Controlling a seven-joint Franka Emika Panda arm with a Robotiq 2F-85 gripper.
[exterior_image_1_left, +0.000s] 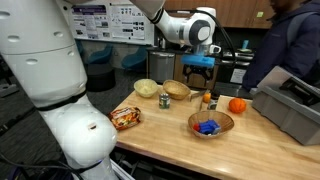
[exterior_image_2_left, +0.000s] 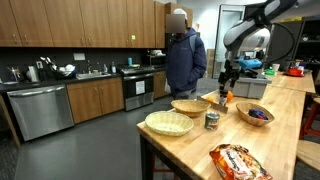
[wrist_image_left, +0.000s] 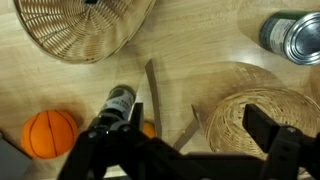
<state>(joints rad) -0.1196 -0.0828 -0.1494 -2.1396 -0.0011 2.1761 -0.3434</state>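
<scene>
Hovering over a wooden table (exterior_image_1_left: 165, 138) with the gripper (exterior_image_1_left: 201, 68) pointed straight down and spread wide, holding nothing. In the wrist view, dark fingers (wrist_image_left: 100, 152) well apart, a knife blade and something small and orange between them. Nearest to it, a small bottle (exterior_image_1_left: 208, 98), upright on the table directly below the gripper in both exterior views. From the wrist, seen just beside one finger, contact impossible to judge. Just right of the bottle in an exterior view, a small basketball (exterior_image_1_left: 237, 105), near it but apart. Left of the bottle, a brown wicker basket (exterior_image_1_left: 177, 90), then a tin can (exterior_image_1_left: 165, 100) in front of that and a paler woven bowl (exterior_image_1_left: 147, 88) further left. Nearer the table's front edge, another basket (exterior_image_1_left: 210, 124) with blue things (exterior_image_1_left: 207, 127) inside, and far to the left a bag of snacks (exterior_image_1_left: 126, 117) lying flat. At the right end of the table, a grey bin (exterior_image_1_left: 292, 105). Beyond the table, a person (exterior_image_2_left: 183, 55) in a dark blue top, standing by kitchen counters (exterior_image_2_left: 90, 95).
</scene>
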